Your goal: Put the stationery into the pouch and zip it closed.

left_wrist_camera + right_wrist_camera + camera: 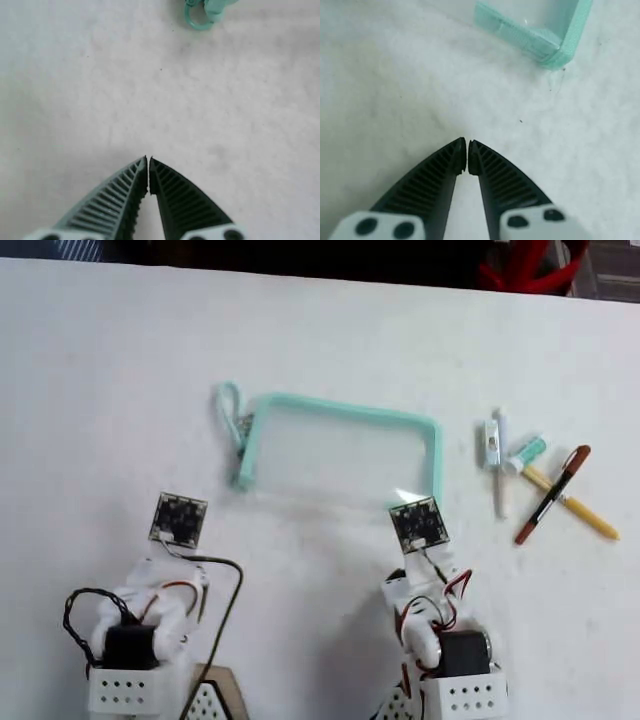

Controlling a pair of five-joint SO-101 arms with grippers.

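- Two ribbed grippers, left gripper (148, 165) and right gripper (467, 147), jaws together, over a white table (120, 360).
- Clear rectangular pouch (345, 455), mint-trimmed, lies flat; slim pens (551, 495) near it.

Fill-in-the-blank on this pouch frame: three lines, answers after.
1. The left gripper and right gripper are both ____.
2. The stationery lies on the ____, not in the pouch.
3. The pouch's loop appears in the ____ wrist view.
Missing words: shut; table; left.

l tool (148, 167) tips touching, r tool (467, 152) same, arms side by side
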